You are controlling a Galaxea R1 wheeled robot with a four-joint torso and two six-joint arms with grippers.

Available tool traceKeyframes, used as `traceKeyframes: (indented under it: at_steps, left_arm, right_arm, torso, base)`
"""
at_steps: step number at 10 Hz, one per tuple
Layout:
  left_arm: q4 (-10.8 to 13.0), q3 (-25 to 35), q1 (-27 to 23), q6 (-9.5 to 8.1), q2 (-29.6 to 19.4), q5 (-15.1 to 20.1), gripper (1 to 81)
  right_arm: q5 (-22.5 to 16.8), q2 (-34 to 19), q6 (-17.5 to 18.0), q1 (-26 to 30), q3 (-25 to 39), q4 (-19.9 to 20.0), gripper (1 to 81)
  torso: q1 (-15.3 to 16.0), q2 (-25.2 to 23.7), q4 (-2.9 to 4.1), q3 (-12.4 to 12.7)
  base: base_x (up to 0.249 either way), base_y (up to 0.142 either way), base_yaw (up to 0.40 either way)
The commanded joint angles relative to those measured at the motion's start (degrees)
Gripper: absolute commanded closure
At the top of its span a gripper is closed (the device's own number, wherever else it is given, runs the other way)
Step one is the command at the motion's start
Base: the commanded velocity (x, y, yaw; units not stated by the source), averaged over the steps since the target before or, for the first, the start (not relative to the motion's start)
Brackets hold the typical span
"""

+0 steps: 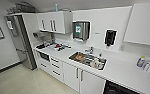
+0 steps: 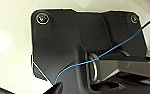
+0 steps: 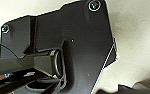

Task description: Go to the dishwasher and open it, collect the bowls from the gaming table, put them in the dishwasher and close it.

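In both wrist views, over pale floor [image 2: 11, 37], neither claw's opening or hold can be told.

1 sink [image 1: 73, 55], 1 faucet [image 1: 90, 50], 1 fridge [image 1: 22, 42], 2 wall dispensers [image 1: 81, 30].

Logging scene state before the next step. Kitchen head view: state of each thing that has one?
Dishwasher: dark front at the lower edge, cut off; open or shut cannot be told.
Sink: full of dirty dishes.
Faucet: no running water visible.
Upper cabinets: doors shut.
Lower cabinet doors: shut.
Drawers: shut.
Fridge: shut.
Counter: clutter at both ends.
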Motion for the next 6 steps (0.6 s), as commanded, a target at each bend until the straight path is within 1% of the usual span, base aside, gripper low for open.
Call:
traceKeyframes:
  at_steps: [1, 2, 3, 4, 6]
  left_arm:
    - [-0.25, 0.16, -2.15, 0.03, -0.43, 1.67, 1.0]
    - [-0.25, 0.16, -2.15, 0.12, -0.43, 1.58, 1.0]
    - [-0.17, -0.02, -2.15, 0.12, -0.43, 1.58, 1.0]
    - [0.27, -0.02, -2.15, 0.12, -0.43, 1.58, 1.0]
    - [0.45, -0.10, -2.15, 0.21, -0.52, 1.67, 1.0]
  right_arm:
    - [-3.44, -0.44, -0.25, 2.62, -0.10, 0.37, 1.0]
    - [-4.41, -0.44, -0.34, 3.14, -0.45, 0.37, 1.0]
    - [-7.92, -0.18, -0.16, 4.02, -1.33, 0.37, 1.0]
    - [-9.32, 0.00, -0.16, 4.29, -1.86, 0.37, 1.0]
    - [-9.59, 0.09, -0.43, 4.55, -1.60, 0.19, 1.0]
  torso:
    - [0.00, 0.00, 0.00, 0.00]
    - [0.00, 0.00, 0.00, 0.00]
    - [0.00, 0.00, 0.00, 0.00]
    - [0.00, 0.00, 0.00, 0.00]
    - [0.00, 0.00, 0.00, 0.00]
  base:
    - [0.000, 0.000, 0.365]
    - [0.000, 0.000, 0.365]
    - [0.000, 0.000, 0.365]
    - [0.000, 0.000, 0.365]
    - [0.000, 0.000, 0.365]
